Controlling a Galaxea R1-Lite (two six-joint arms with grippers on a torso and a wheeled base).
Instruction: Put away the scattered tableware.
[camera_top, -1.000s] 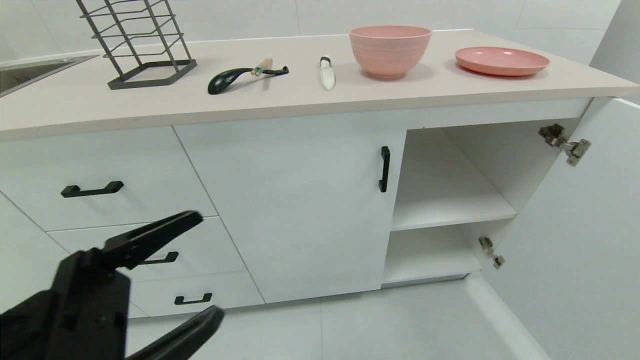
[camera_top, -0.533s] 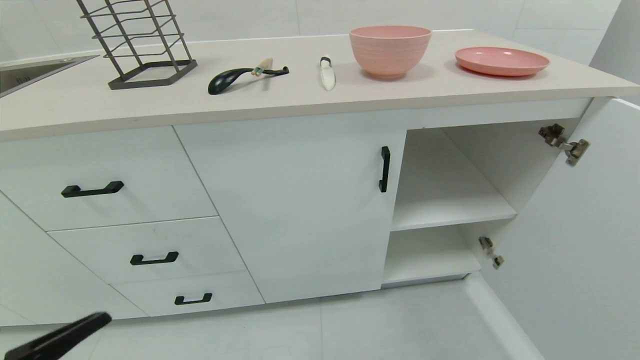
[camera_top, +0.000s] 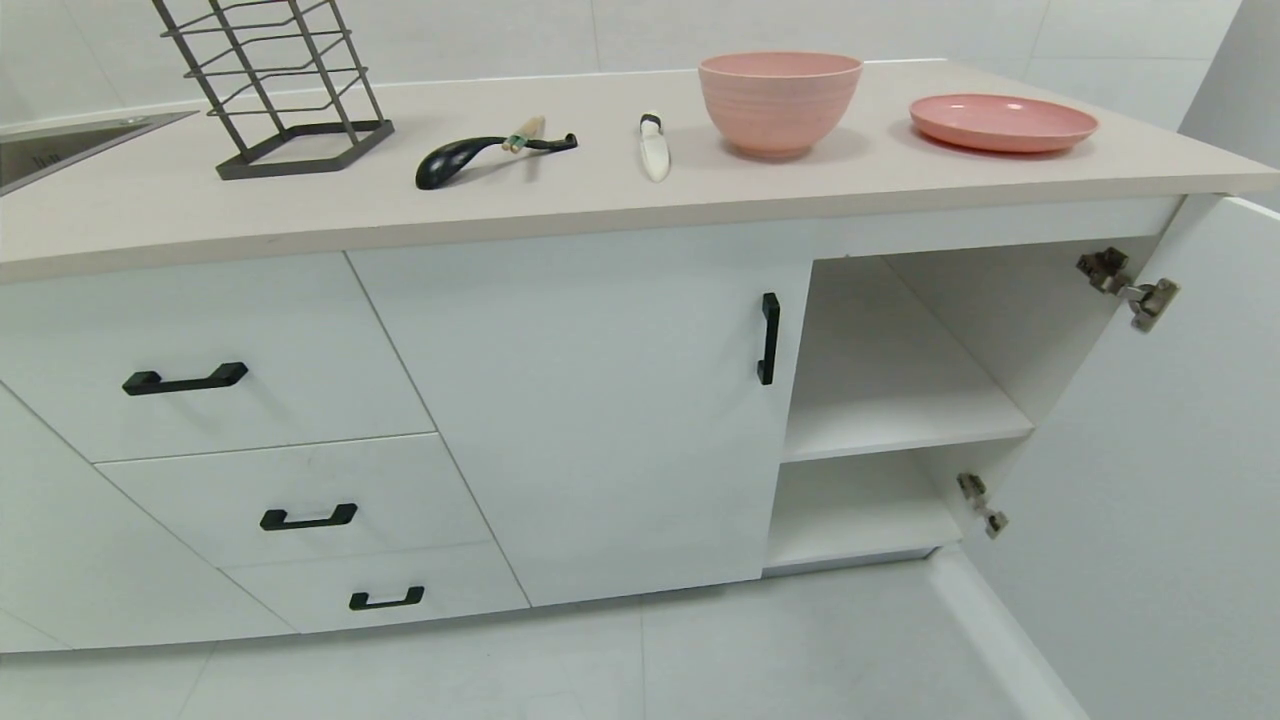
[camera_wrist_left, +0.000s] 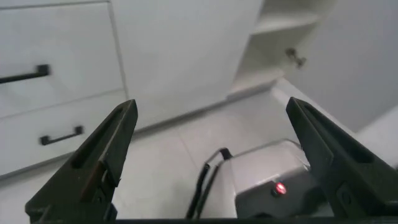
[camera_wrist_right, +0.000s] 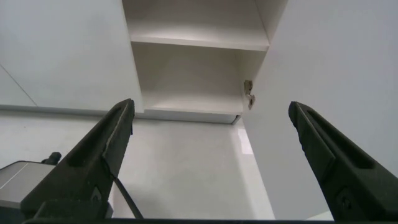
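On the beige counter (camera_top: 600, 200) lie a black spoon (camera_top: 455, 158), a pair of chopsticks (camera_top: 524, 132) across its handle and a white knife (camera_top: 654, 146). A pink bowl (camera_top: 779, 101) and a pink plate (camera_top: 1003, 121) stand to their right. The cabinet (camera_top: 890, 400) below the plate is open, its two shelves bare. My left gripper (camera_wrist_left: 211, 118) hangs open low over the floor, facing the drawers (camera_wrist_left: 56, 93). My right gripper (camera_wrist_right: 211, 118) is open too, low down and facing the open cabinet (camera_wrist_right: 193, 68).
A black wire rack (camera_top: 285, 85) stands at the counter's left, beside a sink (camera_top: 60, 145). Three drawers with black handles (camera_top: 185, 379) sit left of a closed door (camera_top: 600, 400). The open cabinet door (camera_top: 1150, 480) swings out at the right.
My left gripper was raised in front of the drawers, then dropped down and to the left, out of the head view. The tableware has not moved.
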